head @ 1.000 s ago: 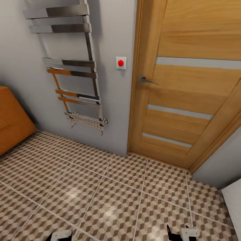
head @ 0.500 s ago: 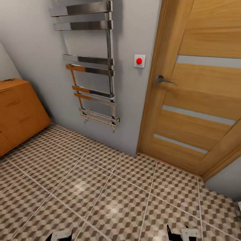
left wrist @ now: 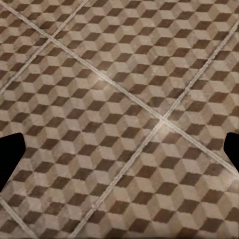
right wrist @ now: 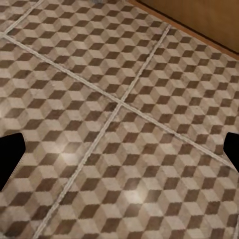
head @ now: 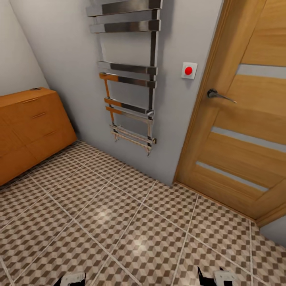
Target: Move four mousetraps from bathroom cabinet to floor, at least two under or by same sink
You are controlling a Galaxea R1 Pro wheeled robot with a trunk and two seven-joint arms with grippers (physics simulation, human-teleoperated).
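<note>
One mousetrap to be seen so far — this looks like the approach step, with the robot somewhere in the bathroom and nothing picked up. The cabinet [head: 31,127] sits against the wall at the left of the head view, drawers shut, well apart from the wooden door [head: 242,119] and the chrome towel rail [head: 131,75]. Both wrist views look down at the bathroom floor [head: 131,222], and each shows its tool — the left tool [left wrist: 119,154] and the right tool [right wrist: 119,154] — spread wide and empty. Next move, I'd guess: roll up facing the cabinet and get the mousetrap on its top in reach.
</note>
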